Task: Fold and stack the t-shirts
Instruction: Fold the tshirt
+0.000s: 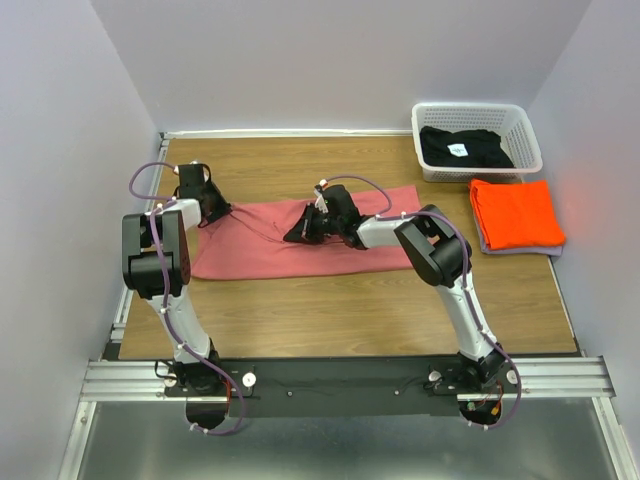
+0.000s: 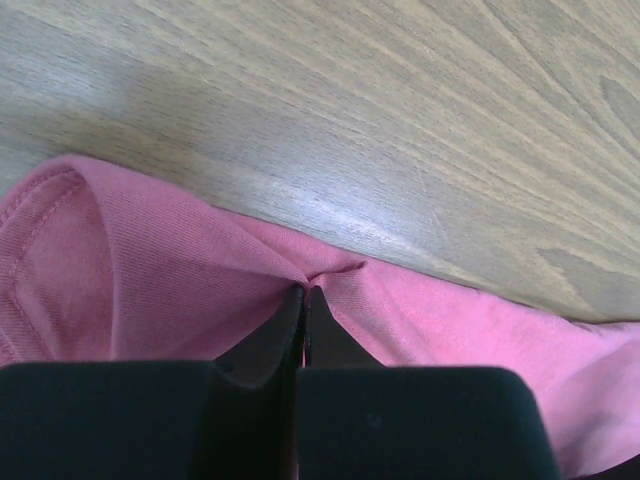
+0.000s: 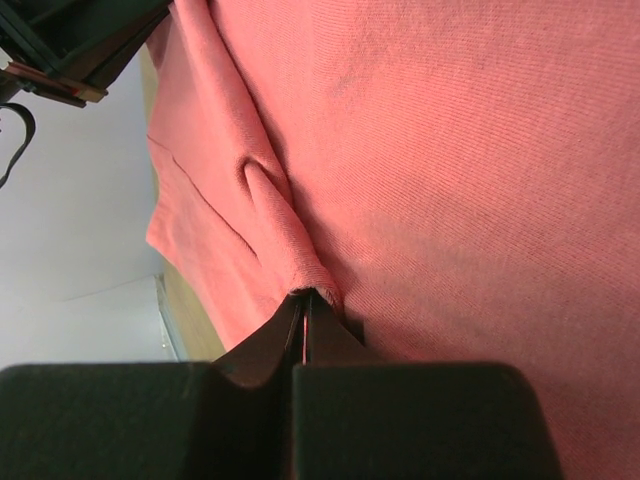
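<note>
The dusty pink-red t-shirt (image 1: 270, 250) lies spread as a long strip across the table. My left gripper (image 1: 210, 210) is shut on its left edge; in the left wrist view the jaws (image 2: 304, 290) pinch a fold of the pink cloth (image 2: 140, 270). My right gripper (image 1: 303, 228) is shut on the shirt near its middle; in the right wrist view it (image 3: 305, 296) pinches a ridge of the cloth (image 3: 450, 150). The bright orange t-shirt (image 1: 515, 213) lies folded at the right. The black t-shirt (image 1: 463, 147) with a white label lies in the basket.
A white lattice basket (image 1: 528, 140) stands at the back right. A grey cloth edge (image 1: 520, 250) shows under the orange shirt. Bare wooden table (image 1: 330, 310) lies in front of the pink shirt. White walls close in the left, back and right.
</note>
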Motion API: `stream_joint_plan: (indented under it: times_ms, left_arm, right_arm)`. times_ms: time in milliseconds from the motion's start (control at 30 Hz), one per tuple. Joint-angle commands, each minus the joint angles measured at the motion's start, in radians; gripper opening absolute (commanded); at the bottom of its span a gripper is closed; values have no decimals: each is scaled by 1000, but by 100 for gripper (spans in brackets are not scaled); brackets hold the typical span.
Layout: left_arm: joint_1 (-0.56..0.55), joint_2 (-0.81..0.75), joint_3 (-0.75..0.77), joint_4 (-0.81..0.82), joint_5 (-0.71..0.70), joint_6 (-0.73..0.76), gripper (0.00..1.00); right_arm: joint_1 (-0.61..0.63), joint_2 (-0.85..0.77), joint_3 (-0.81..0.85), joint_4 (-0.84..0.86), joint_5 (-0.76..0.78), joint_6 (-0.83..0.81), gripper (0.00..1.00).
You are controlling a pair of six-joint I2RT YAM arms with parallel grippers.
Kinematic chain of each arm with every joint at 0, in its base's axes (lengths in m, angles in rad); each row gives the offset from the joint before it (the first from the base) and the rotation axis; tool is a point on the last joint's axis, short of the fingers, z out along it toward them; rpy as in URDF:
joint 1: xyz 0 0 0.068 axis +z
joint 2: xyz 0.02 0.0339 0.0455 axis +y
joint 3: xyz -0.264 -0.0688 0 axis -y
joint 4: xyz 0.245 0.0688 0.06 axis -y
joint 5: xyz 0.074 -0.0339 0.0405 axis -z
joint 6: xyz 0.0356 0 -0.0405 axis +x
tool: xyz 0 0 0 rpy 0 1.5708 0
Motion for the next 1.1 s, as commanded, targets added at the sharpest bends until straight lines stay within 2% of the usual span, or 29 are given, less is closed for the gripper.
stream_joint_plan:
  times_ms: [0, 167, 333, 700, 1067]
  left_arm:
    - [-2, -19, 41, -3, -27, 18, 5]
    - [-2, -42, 38, -8, -7, 23, 8]
    - [-3, -54, 36, -16, 13, 20, 11]
    - [-2, -62, 48, -34, 8, 20, 25]
    - [-3, -154, 85, -131, -92, 0, 47]
  right_arm:
    - [-7, -9, 10, -69, 5, -44, 7]
    - [-7, -18, 36, -83, -10, -56, 12]
    - [-9, -14, 60, -89, -28, -55, 13]
    - [-7, -23, 76, -100, -38, -59, 22]
    - [-15, -153, 43, -235, 57, -211, 48]
